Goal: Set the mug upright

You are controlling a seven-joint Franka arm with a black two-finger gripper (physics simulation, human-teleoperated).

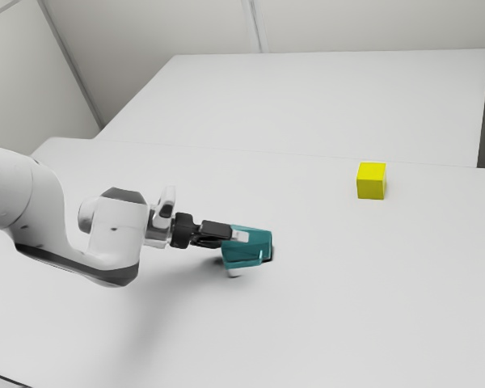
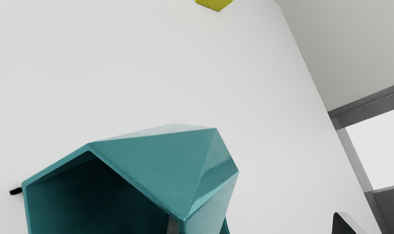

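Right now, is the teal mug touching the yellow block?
Apart. The exterior view shows it plainly: a wide stretch of bare white table lies between the teal mug and the yellow block.

From where I stand, the white arm (image 1: 44, 214) comes in at the exterior view's left, its thick rounded link sloping down into a low bend trimmed in dark grey (image 1: 113, 273), then rising to the blocky white wrist (image 1: 117, 230). Past that, a slim pale mount (image 1: 167, 202) sticks up beside the joint, and the black gripper (image 1: 236, 245) reaches out toward the exterior view's right, dipping just slightly along its length. Its fingers stand wide apart: the wrist view catches a sliver of one grey finger (image 2: 173, 226) and, well apart from it, the dark, pale-edged tip of the other (image 2: 341, 226)
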